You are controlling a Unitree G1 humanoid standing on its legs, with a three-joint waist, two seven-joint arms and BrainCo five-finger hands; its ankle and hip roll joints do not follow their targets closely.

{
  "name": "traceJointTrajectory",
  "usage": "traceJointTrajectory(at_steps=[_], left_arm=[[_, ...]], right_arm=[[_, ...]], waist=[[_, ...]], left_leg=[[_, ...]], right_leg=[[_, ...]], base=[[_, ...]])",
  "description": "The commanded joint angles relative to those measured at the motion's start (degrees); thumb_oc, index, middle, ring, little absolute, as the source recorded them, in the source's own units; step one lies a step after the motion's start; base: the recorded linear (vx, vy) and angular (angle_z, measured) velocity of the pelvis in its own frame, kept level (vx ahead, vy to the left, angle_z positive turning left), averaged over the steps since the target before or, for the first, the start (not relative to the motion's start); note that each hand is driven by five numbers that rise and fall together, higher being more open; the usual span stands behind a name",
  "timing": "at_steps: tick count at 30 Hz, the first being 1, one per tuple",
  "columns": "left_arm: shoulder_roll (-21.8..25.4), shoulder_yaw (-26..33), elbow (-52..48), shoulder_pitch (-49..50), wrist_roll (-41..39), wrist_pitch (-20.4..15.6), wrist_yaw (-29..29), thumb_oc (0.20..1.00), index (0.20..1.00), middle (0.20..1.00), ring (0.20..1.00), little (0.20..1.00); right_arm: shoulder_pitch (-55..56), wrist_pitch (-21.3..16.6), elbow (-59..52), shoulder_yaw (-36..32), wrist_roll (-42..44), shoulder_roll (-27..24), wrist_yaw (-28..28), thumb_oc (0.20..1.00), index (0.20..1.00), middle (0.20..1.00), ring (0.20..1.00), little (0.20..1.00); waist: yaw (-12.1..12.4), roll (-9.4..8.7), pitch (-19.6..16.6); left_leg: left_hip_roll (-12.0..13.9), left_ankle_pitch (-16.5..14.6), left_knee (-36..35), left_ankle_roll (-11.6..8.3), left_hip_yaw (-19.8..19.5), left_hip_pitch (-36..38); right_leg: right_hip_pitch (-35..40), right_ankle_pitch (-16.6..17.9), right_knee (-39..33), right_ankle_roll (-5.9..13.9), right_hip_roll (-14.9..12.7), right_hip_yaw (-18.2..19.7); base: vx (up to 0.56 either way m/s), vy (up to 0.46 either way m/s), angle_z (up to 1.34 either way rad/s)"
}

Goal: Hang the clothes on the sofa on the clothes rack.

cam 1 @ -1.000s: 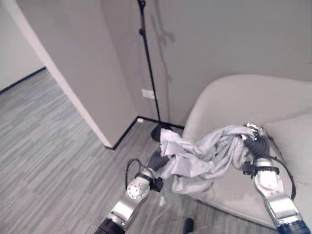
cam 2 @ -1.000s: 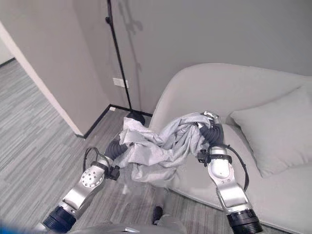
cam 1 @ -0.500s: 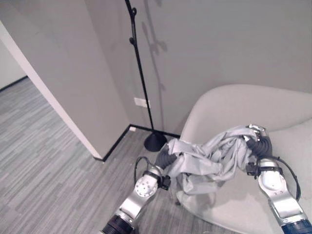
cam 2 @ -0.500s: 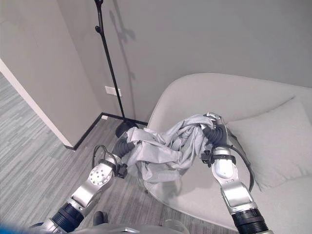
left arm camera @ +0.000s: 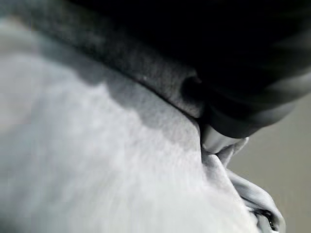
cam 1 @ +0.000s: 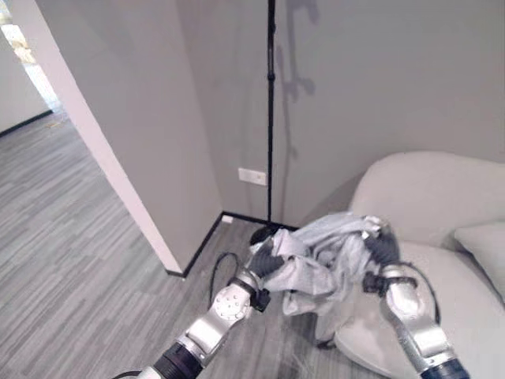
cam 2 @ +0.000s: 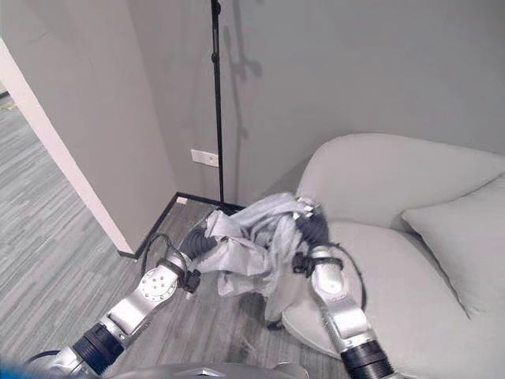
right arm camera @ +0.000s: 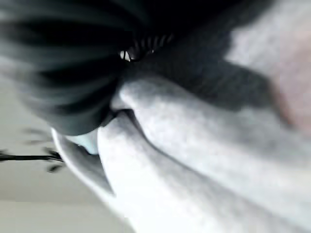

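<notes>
Now I carry the grey garment point(cam 1: 327, 257) bunched between my left robot hand point(cam 1: 264, 257) and right robot hand point(cam 1: 381, 246), clear of the sofa point(cam 1: 442, 205), so it can reach the black clothes rack point(cam 1: 270, 118) by the wall. Cloth hides my fingers; I cannot tell their grip.

A: Left robot hand point(cam 1: 264, 257) and right robot hand point(cam 1: 382, 248) — fingers buried in the grey garment point(cam 1: 327, 254), grip unreadable.

B: Clothes rack point(cam 1: 271, 118) — pole cut by the upper edge, some hooks seen; base behind the cloth. Sofa point(cam 2: 410, 268) and cushion point(cam 2: 465, 245) cut at the right edge. Wrist views: blurred fabric.
</notes>
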Motion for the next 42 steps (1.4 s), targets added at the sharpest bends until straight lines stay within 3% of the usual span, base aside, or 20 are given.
traceJointTrajectory(at_steps=[1, 3, 4, 13, 20, 21, 23, 24, 26, 29, 30, 31, 34, 35, 37, 38, 39, 40, 41, 42], left_arm=[[-0.38, 3.32, -6.09, 1.11, 1.34, -2.51, -2.32, 0.2, 0.2, 0.2, 0.2, 0.2], [-0.42, 3.9, -6.26, 1.96, 1.03, -2.49, -2.1, 0.2, 0.2, 0.2, 0.2, 0.2], [-3.98, 11.26, 11.45, 10.39, -8.43, -0.4, -2.48, 0.2, 0.2, 0.2, 0.2, 0.2], [-3.56, 11.24, 10.48, 12.07, -10.11, 1.72, -3.42, 0.2, 0.2, 0.2, 0.2, 0.2], [-3.91, 13.03, 10.11, 11.97, -11.11, 2.26, -1.95, 0.2, 0.2, 0.2, 0.2, 0.2], [-4.13, 13.62, 10.29, 11.52, -11.24, 1.72, -1.38, 0.2, 0.2, 0.2, 0.2, 0.2], [-4.06, 13.99, 10.1, 11.12, -11.03, 1.2, -0.86, 0.2, 0.2, 0.2, 0.2, 0.2], [-4.21, 15.42, 9.63, 10.6, -11.32, -0.04, 0.29, 0.2, 0.2, 0.2, 0.2, 0.2], [-3.37, 18.45, 8.29, 10.25, -8.11, -0.79, 1.65, 0.2, 0.2, 0.2, 0.2, 0.2], [-3.17, 22.16, 7.93, 9.59, -7.54, -2.0, 5.12, 0.2, 0.2, 0.2, 0.2, 0.2], [-3.21, 22.21, 7.92, 9.54, -7.52, -1.98, 5.17, 0.2, 0.2, 0.2, 0.2, 0.2], [-3.27, 23.04, 8.78, 8.39, -6.86, -2.41, 7.08, 0.2, 0.2, 0.2, 0.2, 0.2], [-4.25, 21.58, 9.27, 7.08, -6.76, -3.49, 7.76, 0.2, 0.2, 0.2, 0.2, 0.2], [-4.24, 21.0, 9.46, 7.15, -6.93, -3.62, 7.25, 0.2, 0.2, 0.2, 0.2, 0.2], [-4.34, 19.78, 9.68, 6.92, -6.36, -3.6, 6.93, 0.2, 0.2, 0.2, 0.2, 0.2], [-4.16, 18.22, 10.29, 6.32, -5.09, -3.7, 6.48, 0.2, 0.2, 0.2, 0.2, 0.2], [-3.53, 15.19, 10.2, 5.5, -4.42, -4.34, 6.0, 0.2, 0.2, 0.2, 0.2, 0.2], [-3.52, 15.15, 10.26, 5.42, -4.42, -4.38, 6.01, 0.2, 0.2, 0.2, 0.2, 0.2], [-1.42, 13.24, 9.89, 4.72, -2.53, -3.68, 4.86, 0.2, 0.2, 0.2, 0.2, 0.2], [-1.37, 13.25, 9.85, 4.74, -2.53, -3.66, 4.85, 0.2, 0.2, 0.2, 0.2, 0.2]], right_arm=[[-1.87, -4.67, 2.13, -4.59, 15.61, 0.88, 4.87, 0.2, 0.2, 0.2, 0.2, 0.2], [-1.13, -5.24, 3.46, -5.25, 18.48, 2.21, 5.21, 0.2, 0.2, 0.2, 0.2, 0.2], [2.73, 1.9, 32.19, 4.2, 14.65, 4.95, 12.64, 0.2, 0.2, 0.2, 0.2, 0.2], [0.96, 5.51, 41.56, 4.77, 13.86, 9.29, 9.86, 0.2, 0.2, 0.2, 0.2, 0.2], [2.37, 6.47, 27.78, 6.42, 14.21, 5.6, 9.7, 0.2, 0.2, 0.2, 0.2, 0.2], [2.2, 5.79, 24.86, 5.68, 11.74, 3.45, 9.76, 0.2, 0.2, 0.2, 0.2, 0.2], [1.92, 4.99, 23.27, 4.9, 10.44, 2.22, 9.68, 0.2, 0.2, 0.2, 0.2, 0.2], [1.19, 3.38, 20.69, 2.76, 7.92, 0.14, 9.05, 0.2, 0.2, 0.2, 0.2, 0.2], [0.26, 1.67, 16.15, -1.16, 3.49, -2.67, 7.7, 0.2, 0.2, 0.2, 0.2, 0.2], [-2.18, 0.4, 13.4, -4.11, -0.86, -4.19, 5.22, 0.2, 0.2, 0.2, 0.2, 0.2], [-2.25, 0.44, 13.38, -4.08, -0.9, -4.21, 5.18, 0.2, 0.2, 0.2, 0.2, 0.2], [-4.22, -0.37, 12.4, -5.28, -1.38, -4.51, 3.8, 0.2, 0.2, 0.2, 0.2, 0.2], [-4.69, -1.5, 11.58, -5.6, -1.3, -3.96, 2.5, 0.2, 0.2, 0.2, 0.2, 0.2], [-4.55, -1.31, 11.02, -5.26, -1.23, -3.72, 2.5, 0.2, 0.2, 0.2, 0.2, 0.2], [-3.5, -1.18, 11.0, -5.34, -1.28, -2.83, 2.5, 0.2, 0.2, 0.2, 0.2, 0.2], [-2.61, -0.6, 10.3, -5.79, -1.76, -2.56, 2.76, 0.2, 0.2, 0.2, 0.2, 0.2], [-1.66, 0.27, 10.74, -5.67, -4.52, -2.03, 1.58, 0.2, 0.2, 0.2, 0.2, 0.2], [-1.7, 0.25, 10.77, -5.71, -4.53, -1.99, 1.58, 0.2, 0.2, 0.2, 0.2, 0.2], [-2.49, 0.72, 12.73, -5.2, -3.9, -0.65, 0.75, 0.2, 0.2, 0.2, 0.2, 0.2], [-2.51, 0.7, 12.77, -5.19, -3.9, -0.61, 0.75, 0.2, 0.2, 0.2, 0.2, 0.2]], waist=[[0.59, -0.46, 0.14], [0.67, -0.45, -0.4], [1.32, 2.94, -1.83], [2.4, 2.79, -1.77], [2.11, 2.15, -0.99], [2.14, 1.54, 0.55], [2.3, 1.24, 1.6], [2.87, 0.88, 2.94], [2.46, 1.03, 2.73], [2.65, 1.26, 2.23], [2.64, 1.34, 2.3], [2.86, 1.58, 2.14], [3.78, 3.05, 1.57], [3.66, 3.32, 1.23], [3.71, 3.45, 0.61], [3.29, 2.97, 0.2], [3.51, 1.7, 0.88], [3.42, 1.53, 0.71], [3.79, 1.37, 0.78], [3.86, 1.22, 0.76]], left_leg=[[5.65, -2.93, 1.87, -3.46, -3.2, -1.57], [5.38, -2.84, 1.64, -3.39, -3.22, -1.68], [6.33, -5.61, 0.58, -5.78, 0.04, 0.34], [6.11, -5.15, 0.38, -5.57, -1.14, 1.19], [6.37, -5.59, 1.54, -5.6, -0.22, 2.23], [7.28, -7.78, 10.04, -6.07, -0.66, -1.52], [8.23, -8.44, 15.58, -6.73, -1.06, -4.65], [10.1, -7.39, 23.08, -8.24, -3.14, -8.7], [13.89, -7.13, 19.11, -8.93, -2.58, -7.97], [21.15, 1.17, 8.18, -10.86, -3.43, -6.08], [21.18, 1.85, 7.25, -11.02, -3.3, -5.62], [27.08, 8.21, 3.33, -12.97, -5.75, -7.21], [31.31, 15.31, 1.79, -15.96, -9.6, -9.98], [30.78, 11.61, 3.51, -15.67, -9.96, -9.52], [30.24, 9.42, 5.49, -15.89, -9.81, -11.3], [28.77, 6.51, 9.17, -15.93, -8.78, -13.1], [24.69, 1.58, 18.57, -14.63, -8.92, -16.53], [24.42, 1.53, 18.81, -14.45, -8.99, -16.97], [21.2, -2.53, 19.19, -11.31, -6.9, -17.4], [21.07, -2.58, 19.2, -11.24, -6.75, -17.38]], right_leg=[[3.57, 8.47, -3.64, 0.18, 2.21, -0.11], [3.91, 9.07, -4.56, 0.34, 2.21, -0.12], [2.88, 1.15, -16.0, -3.19, 11.89, -15.35], [3.94, 1.47, -17.22, -3.56, 11.97, -14.43], [4.28, 1.09, -16.73, -3.79, 12.22, -13.29], [4.09, 0.51, -16.2, -4.4, 11.89, -12.78], [3.98, 0.35, -16.13, -4.9, 11.72, -12.69], [4.7, -0.3, -16.56, -5.68, 11.73, -12.53], [5.68, -0.44, -16.75, -4.67, 10.35, -13.22], [5.86, -0.75, -15.53, -2.46, 6.9, -12.08], [5.81, -0.88, -15.38, -2.54, 7.02, -12.05], [6.15, -1.17, -14.92, -1.2, 4.49, -10.84], [8.24, 0.08, -15.55, 0.73, 1.31, -9.68], [8.66, 0.7, -15.64, 1.01, 0.45, -9.62], [10.1, 1.44, -16.34, 1.7, -0.74, -9.93], [11.19, 4.64, -16.78, 2.81, -2.85, -10.49], [12.57, 12.84, -16.54, 3.63, -7.12, -10.34], [12.44, 13.08, -16.71, 3.72, -7.34, -10.45], [10.77, 20.3, -14.84, 3.69, -10.79, -11.71], [10.69, 20.38, -14.88, 3.74, -10.96, -11.61]], base=[[0.08, 0.027, 0.21], [0.06, 0.014, 0.14], [0.0, 0.014, 0.09], [-0.06, 0.004, 0.11], [0.0, -0.032, -0.08], [-0.09, -0.096, -0.1], [-0.09, -0.053, -0.02], [0.02, 0.125, -0.01], [0.13, 0.288, -0.07], [0.17, 0.336, 0.02], [0.22, 0.514, -0.04], [0.2, 0.543, 0.11], [0.32, 0.646, 0.13], [0.38, 0.554, 0.08], [0.26, 0.366, -0.1], [0.33, 0.572, 0.03], [0.33, 0.577, 0.16], [0.36, 0.774, 0.23], [0.16, 0.411, 0.09], [0.31, 0.745, 0.16]])
